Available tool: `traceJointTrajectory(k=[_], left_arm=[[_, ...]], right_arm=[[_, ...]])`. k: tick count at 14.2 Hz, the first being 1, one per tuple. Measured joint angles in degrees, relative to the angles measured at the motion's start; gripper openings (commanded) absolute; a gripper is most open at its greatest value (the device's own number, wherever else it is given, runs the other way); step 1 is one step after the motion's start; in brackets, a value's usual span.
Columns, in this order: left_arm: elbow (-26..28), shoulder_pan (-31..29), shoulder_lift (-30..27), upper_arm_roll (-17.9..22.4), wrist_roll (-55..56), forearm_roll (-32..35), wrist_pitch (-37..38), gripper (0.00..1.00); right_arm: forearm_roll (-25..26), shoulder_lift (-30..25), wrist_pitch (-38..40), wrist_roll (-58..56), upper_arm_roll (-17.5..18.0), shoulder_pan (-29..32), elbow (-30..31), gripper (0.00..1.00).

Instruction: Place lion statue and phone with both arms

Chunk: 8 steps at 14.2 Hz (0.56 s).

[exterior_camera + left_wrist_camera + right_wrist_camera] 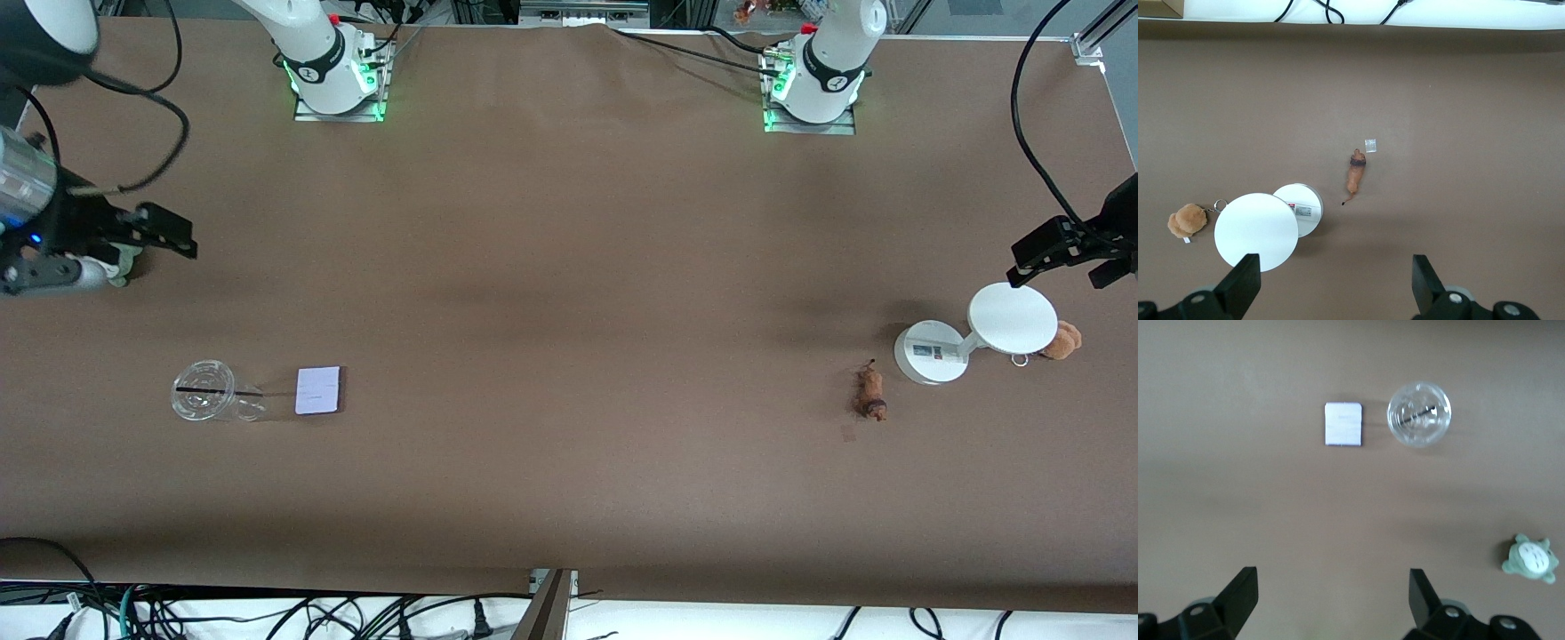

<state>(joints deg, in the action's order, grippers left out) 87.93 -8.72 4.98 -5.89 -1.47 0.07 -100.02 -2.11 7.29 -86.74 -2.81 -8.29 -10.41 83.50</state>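
Orange-brown lion statue [870, 395], one phone [318, 389], two open pincers, left pincer [1067, 252], right pincer [149, 236]

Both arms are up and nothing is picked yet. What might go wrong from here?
Likely risks:
1. The lion statue lies close to the white stand; the open left gripper descending might clip it.
2. The phone lies flat beside the clear cup, so the open right gripper may slip or knock the cup.

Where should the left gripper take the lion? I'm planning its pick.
Come straight down on the lion with fingers across its narrow middle. It lies flat and elongated, apart from the stand. The left gripper is open above.
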Motion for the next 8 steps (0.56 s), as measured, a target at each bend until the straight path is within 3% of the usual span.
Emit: traceJointTrajectory(k=[3,8], left_arm=[[0.0,0.0,0.0,0.0,0.0,0.0,0.0,1.0],[0.0,0.0,0.4,0.0,0.0,0.0,0.1,1.0]], right_arm=[[0.0,-4.5,0.8,0.0,0.0,0.1,5.2,1.0],[0.6,-3.5,0.9,0.0,0.1,-0.1,5.5,1.0]])
